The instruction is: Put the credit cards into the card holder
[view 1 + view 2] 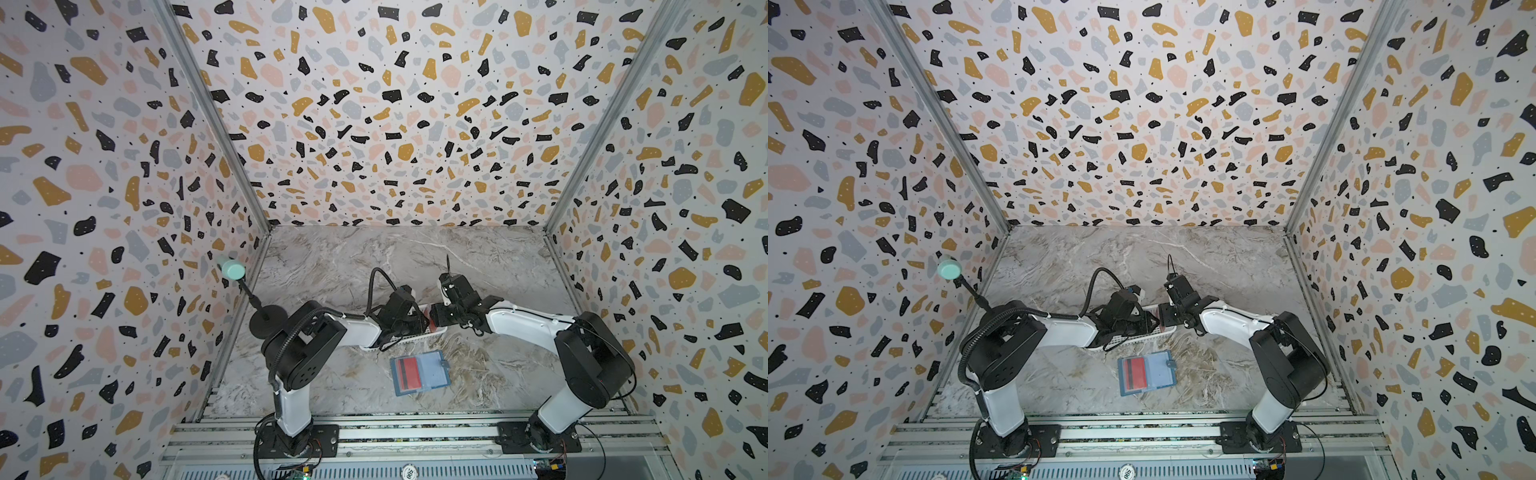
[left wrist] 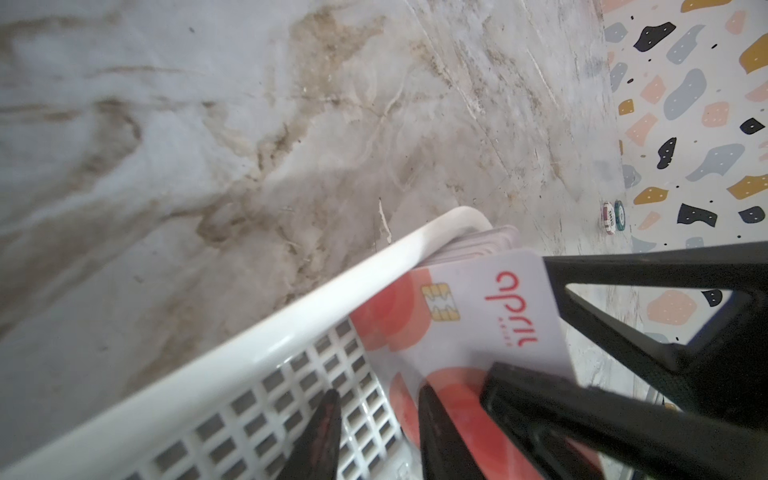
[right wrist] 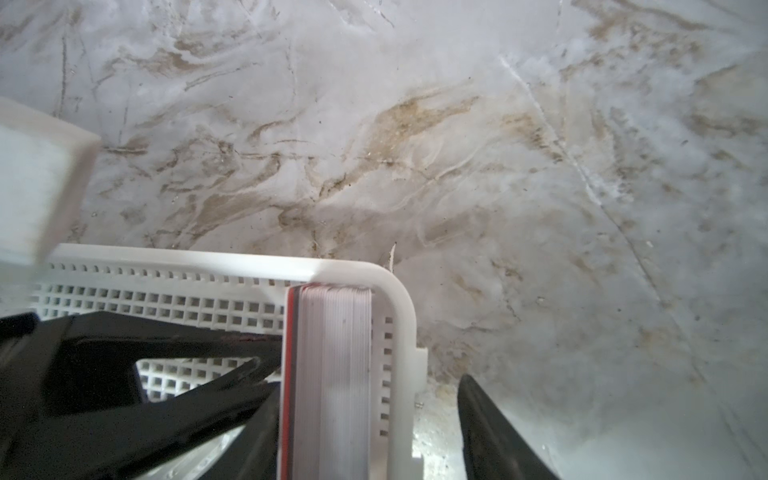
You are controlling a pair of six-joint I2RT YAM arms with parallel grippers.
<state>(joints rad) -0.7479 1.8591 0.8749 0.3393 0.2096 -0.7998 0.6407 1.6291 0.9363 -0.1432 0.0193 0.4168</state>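
In both top views the card holder (image 1: 420,373) (image 1: 1146,372) lies open and flat on the marbled table (image 1: 332,270), low in the middle of the frame. A red card (image 1: 409,370) with a dark stripe sits in its left pocket; the right pocket shows only pale blue.

Just above the holder in the frame stands a white slotted basket (image 1: 415,336), and both arms reach in from either side and meet over it, hiding most of it.

The right wrist view shows a stack of cards (image 3: 332,374) standing on edge against the basket's end wall. The right gripper (image 3: 365,399) straddles that stack and the wall. Its jaws are wide, one finger inside the basket and one outside, with a gap showing between the outer finger and the wall. The inner finger seems to touch the stack, though the close blur makes that uncertain.

In the left wrist view the front card (image 2: 478,307) shows a pale face, red-orange circles and a gold chip. The left gripper (image 2: 378,411) hangs inside the basket (image 2: 291,316), its jaws partly apart with bare mesh between them, gripping nothing.
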